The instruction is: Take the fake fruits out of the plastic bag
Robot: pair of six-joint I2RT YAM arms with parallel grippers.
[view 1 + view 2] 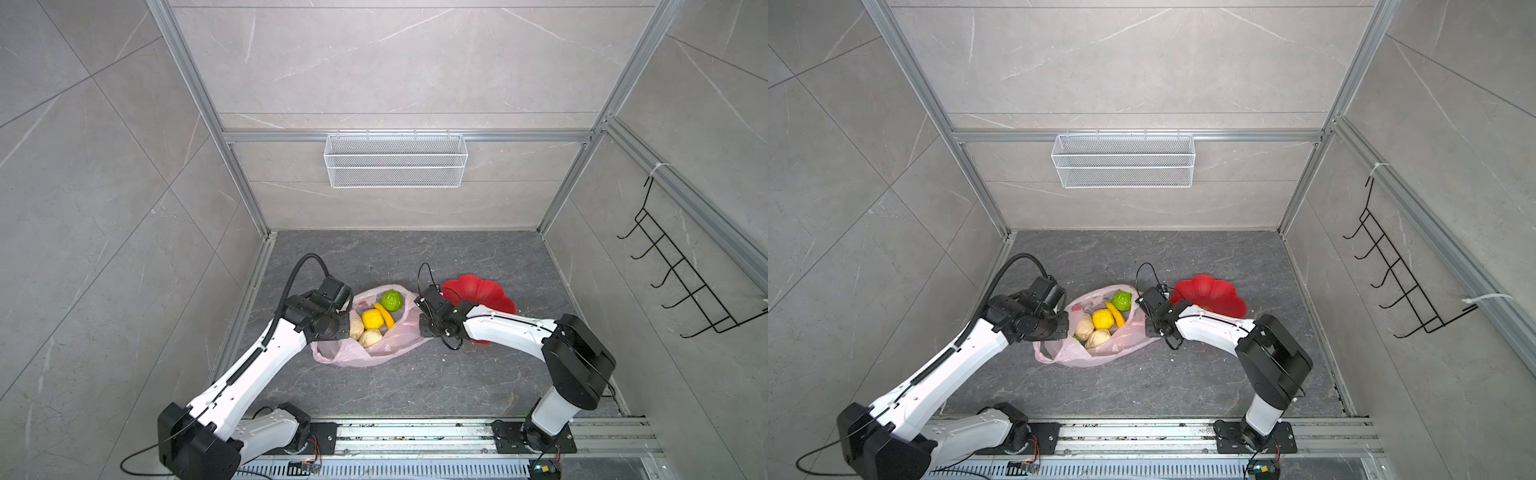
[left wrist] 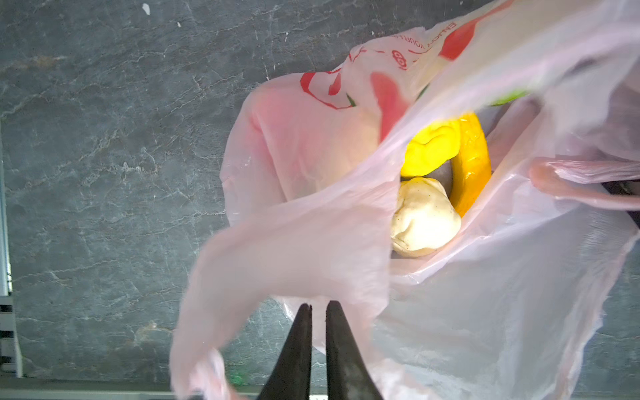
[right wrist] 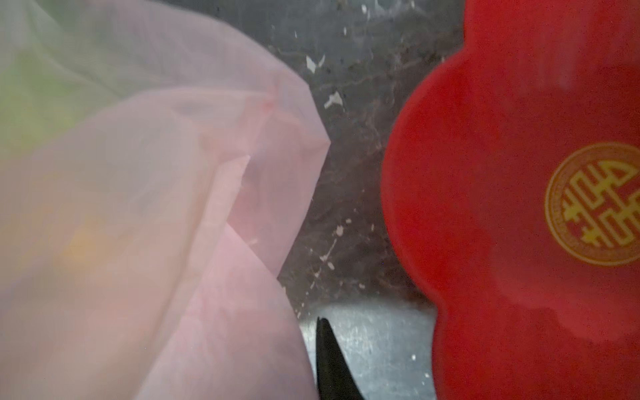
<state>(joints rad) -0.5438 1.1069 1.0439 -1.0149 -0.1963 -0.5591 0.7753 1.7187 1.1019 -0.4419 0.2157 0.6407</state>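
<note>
Left wrist view: left gripper pinches the bag rim, fruits inside; right gripper, closed, probably holds the opposite edge.

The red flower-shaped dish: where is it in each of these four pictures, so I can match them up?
Top view: the red dish sits right of the plastic bag.
Top view: the dish again right of the bag.
Left wrist: not in it.
Right wrist: the dish close up, gold emblem showing.
Shared landmark: the pink bag, in all four.
</note>
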